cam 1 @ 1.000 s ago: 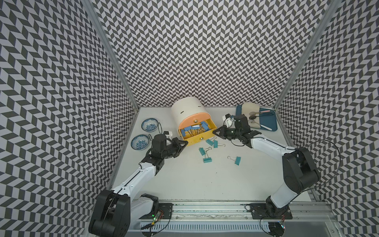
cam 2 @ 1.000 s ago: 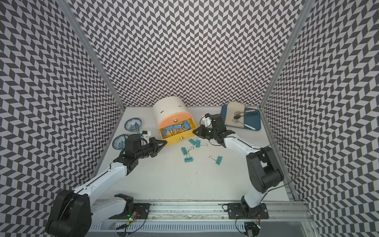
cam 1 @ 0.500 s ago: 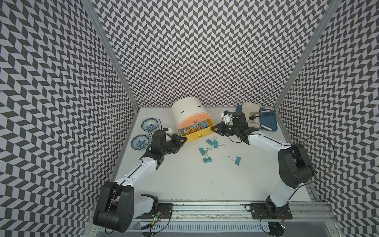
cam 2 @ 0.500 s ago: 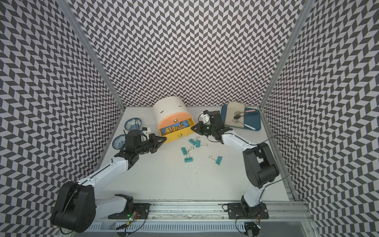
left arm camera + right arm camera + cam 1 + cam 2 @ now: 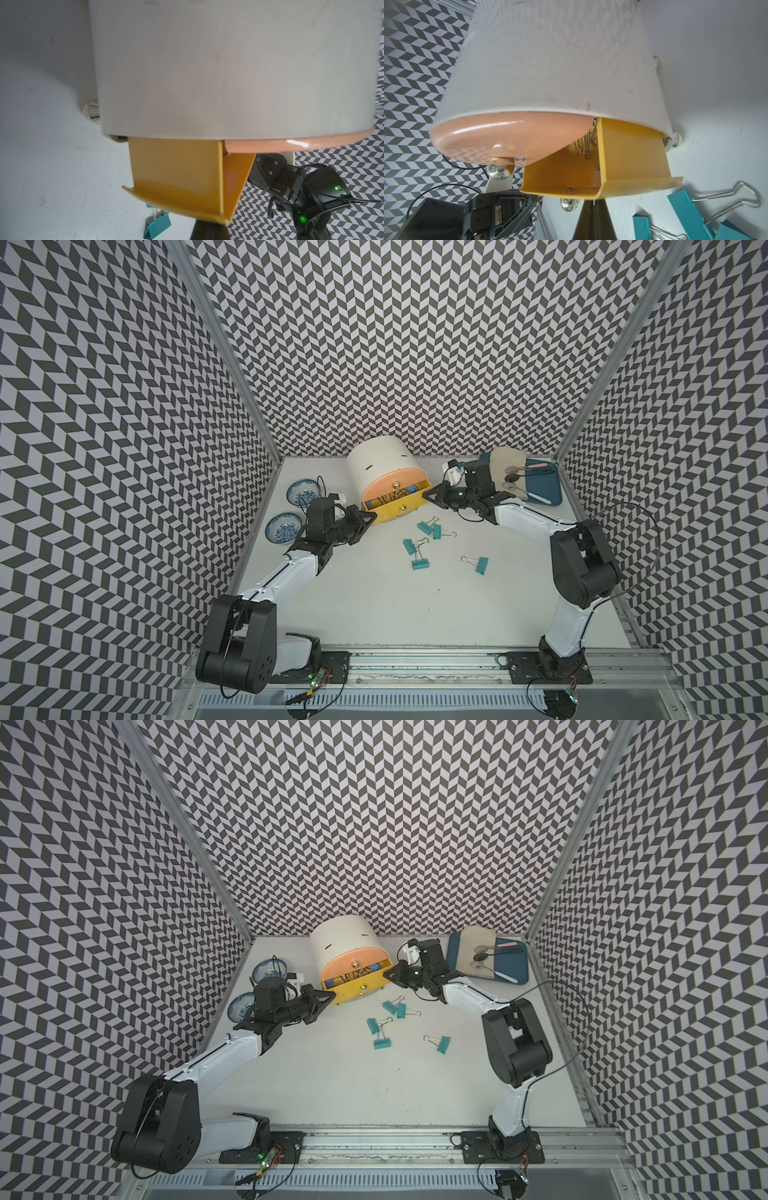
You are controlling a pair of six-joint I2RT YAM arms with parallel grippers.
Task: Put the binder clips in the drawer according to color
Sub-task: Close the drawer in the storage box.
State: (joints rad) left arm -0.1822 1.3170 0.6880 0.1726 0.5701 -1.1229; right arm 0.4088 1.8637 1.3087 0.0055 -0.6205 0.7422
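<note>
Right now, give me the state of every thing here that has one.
yellow drawer: partly open, clips inside.
pink drawer: shut.
left gripper: shut, tip at the yellow drawer's front corner.
right gripper: shut, tip at its other front corner.
teal binder clips: five loose on the table.
two bowls: upright.

yellow drawer (image 5: 631, 149): its inside is mostly hidden behind the salmon front (image 5: 488, 133).
clips inside (image 5: 586, 143): only some wire handles and bits of blue show, so the number cannot be told.
left gripper (image 5: 207, 229): only a dark closed tip shows, cut off by the edge of the left wrist view.
right gripper (image 5: 593, 218): cut off in the same way in the right wrist view.
teal clips (image 5: 689, 209): cut off by the picture's edge.
near bowl (image 5: 282, 528): its rim is partly covered by the left arm (image 5: 286, 572).
</note>
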